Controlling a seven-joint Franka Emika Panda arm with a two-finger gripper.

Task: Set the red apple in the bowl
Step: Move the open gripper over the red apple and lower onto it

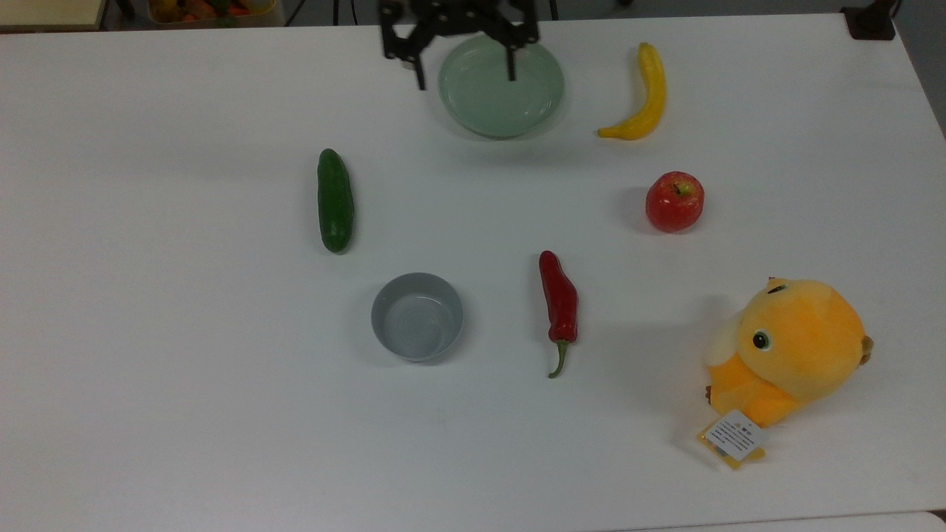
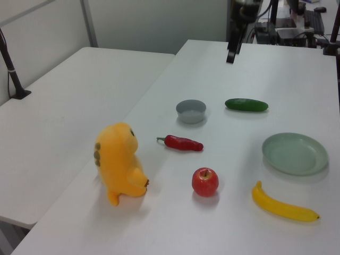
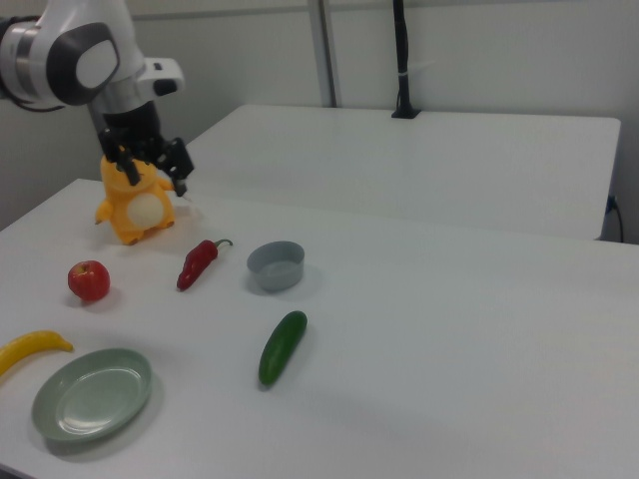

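Note:
The red apple [image 1: 674, 202] rests on the white table at the top view's right, between the banana and the plush toy; I also see the apple [image 2: 205, 181] [image 3: 89, 280] in both side views. The grey bowl [image 1: 417, 316] [image 2: 190, 111] [image 3: 276, 265] stands empty near the table's middle. My gripper [image 1: 465, 74] hangs open in the air over the green plate's far rim, its fingers spread wide with nothing between them. The gripper [image 3: 155, 178] [image 2: 231, 56] is well away from both the apple and the bowl.
A pale green plate [image 1: 517, 111] lies under the gripper. A banana [image 1: 647, 96], a cucumber [image 1: 335, 201], a red chili pepper [image 1: 559, 299] and an orange plush toy [image 1: 791, 347] are spread over the table. A second white table [image 2: 69, 101] adjoins it.

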